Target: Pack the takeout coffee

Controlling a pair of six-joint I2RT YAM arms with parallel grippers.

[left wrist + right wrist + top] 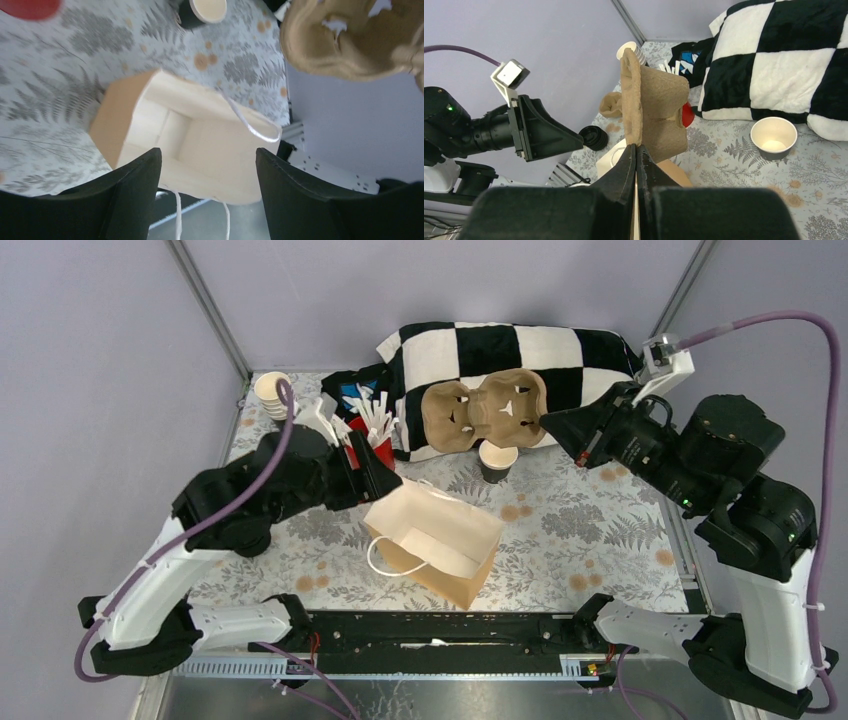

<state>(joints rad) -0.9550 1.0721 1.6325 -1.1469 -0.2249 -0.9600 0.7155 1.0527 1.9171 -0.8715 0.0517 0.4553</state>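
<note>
The takeout coffee cup (498, 461), dark outside and white inside, stands open with no lid on it, in front of the cushion; it also shows in the right wrist view (773, 138) and the left wrist view (204, 11). A stack of black lids (594, 138) lies by the left arm. My right gripper (549, 423) is shut on the edge of a brown cardboard cup carrier (484, 410) and holds it in the air above the cup (636, 148). My left gripper (376, 476) is open and empty above the open paper bag (436, 539), whose mouth shows between the jaws (209, 165).
A red cup of white sticks (381, 448) stands just behind my left gripper. A stack of pale beige cups (272, 391) is at the back left. A black-and-white checkered cushion (560, 352) fills the back. The bag (190, 140) has white string handles.
</note>
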